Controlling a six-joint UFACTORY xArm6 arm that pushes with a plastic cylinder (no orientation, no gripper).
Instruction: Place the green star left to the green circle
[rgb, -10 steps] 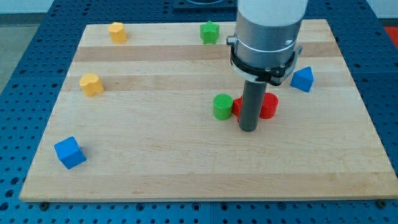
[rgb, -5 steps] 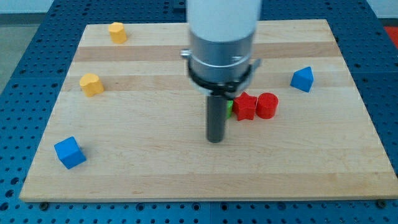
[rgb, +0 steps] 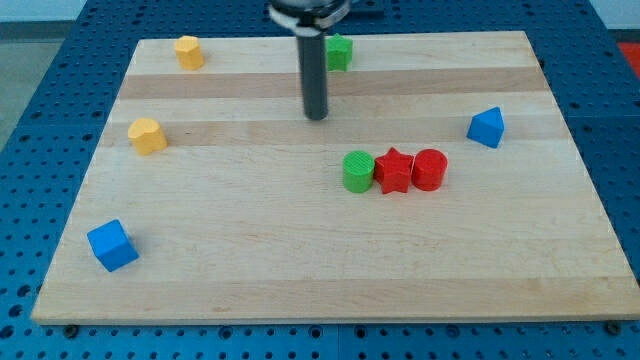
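The green star (rgb: 340, 51) sits near the board's top edge, just right of my rod. The green circle (rgb: 358, 171) stands right of the board's middle, touching a red star (rgb: 394, 171) on its right. My tip (rgb: 317, 116) rests on the board below and slightly left of the green star, and up and left of the green circle, touching neither.
A red cylinder (rgb: 430, 169) stands right of the red star. A blue triangular block (rgb: 486, 127) is at the right. Two yellow blocks are at the top left (rgb: 188, 51) and left (rgb: 147, 135). A blue cube (rgb: 112, 245) is at bottom left.
My tip has moved from beside the red blocks to the left and then far toward the view's top, ending just below the green star. No block has moved.
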